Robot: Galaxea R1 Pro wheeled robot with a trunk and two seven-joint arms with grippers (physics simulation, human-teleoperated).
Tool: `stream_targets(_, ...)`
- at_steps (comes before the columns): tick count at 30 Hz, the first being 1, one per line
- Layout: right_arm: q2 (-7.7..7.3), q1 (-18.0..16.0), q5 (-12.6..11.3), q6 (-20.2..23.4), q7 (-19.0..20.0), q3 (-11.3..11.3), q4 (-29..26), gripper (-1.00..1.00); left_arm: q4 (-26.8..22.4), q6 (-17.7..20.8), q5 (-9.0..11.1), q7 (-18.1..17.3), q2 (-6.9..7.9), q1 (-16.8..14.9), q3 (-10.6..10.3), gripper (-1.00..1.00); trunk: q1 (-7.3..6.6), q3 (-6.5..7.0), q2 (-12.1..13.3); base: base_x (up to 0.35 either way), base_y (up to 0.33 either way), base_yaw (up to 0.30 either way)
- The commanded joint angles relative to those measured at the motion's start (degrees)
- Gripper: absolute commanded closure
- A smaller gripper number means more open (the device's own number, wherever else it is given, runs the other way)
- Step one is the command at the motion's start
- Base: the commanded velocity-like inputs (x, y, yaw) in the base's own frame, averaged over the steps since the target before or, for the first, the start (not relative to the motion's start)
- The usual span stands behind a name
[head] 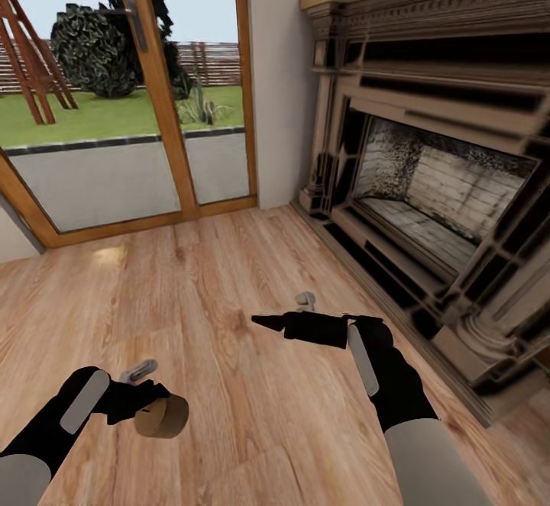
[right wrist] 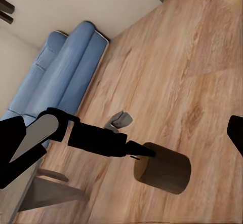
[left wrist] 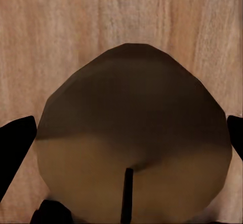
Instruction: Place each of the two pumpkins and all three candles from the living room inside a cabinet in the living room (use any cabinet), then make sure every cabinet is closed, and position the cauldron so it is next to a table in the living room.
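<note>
Head view: left tool (head: 156,407), black, low over the wooden floor (head: 229,323), clamped on one candle (head: 163,416). The candle is a squat beige-brown round piece, lying on its side in the grip and clear of the floor.

Right tool (head: 263,321): black, pointing across toward the left arm's side, carrying nothing; whether its fingers stand apart or together cannot be told from here.

Fireplace (head: 435,185): large carved surround with a pale brick firebox, on the outer side of the right tool. Glazed wooden-framed patio door (head: 145,94): well ahead of both tools, with lawn and shrubs beyond.

Left wrist view: round end face of the candle (left wrist: 134,133) with a short dark wick, black fingers (left wrist: 15,153) at either edge, floor planks behind.

Right wrist view: left tool (right wrist: 139,150) with its tips on the candle (right wrist: 163,169), which hangs above the floor; a blue sofa (right wrist: 66,77) stands beyond the left arm, against a pale wall.
</note>
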Motion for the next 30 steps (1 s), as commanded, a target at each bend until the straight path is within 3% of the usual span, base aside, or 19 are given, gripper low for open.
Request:
stream_targets(1, 0.02, -0.04, -0.11, 0.27, 0.04, -0.04, 0.23, -1.0, -0.05, 0.06, 0.74, 0.53, 0.03, 0.0, -0.2, 1.0, -0.27, 0.22, 0.39, -0.339, 0.0, -0.208)
stream_targets(8, 0.09, -0.04, -0.18, 0.27, 0.05, -0.07, 0.84, -1.0, 0.06, 0.06, 0.74, 0.56, -0.15, 0.0, -0.23, 1.0, -1.81, 2.01, 3.2, -0.297, 0.0, -0.208)
stream_targets(24, 0.11, -0.04, -0.18, 0.27, 0.04, -0.05, 0.92, -1.0, 0.08, 0.06, 0.74, 0.72, -0.59, -0.01, -0.41, 1.0, -5.32, 6.11, 9.62, -0.02, 0.0, -0.208)
stream_targets(30, 0.11, -0.04, -0.18, 0.27, 0.05, 0.0, 0.92, -1.0, 0.08, 0.06, 0.74, 0.71, -0.6, 0.0, -0.38, 1.0, -6.64, 7.64, 12.03, -0.187, 0.0, -0.208)
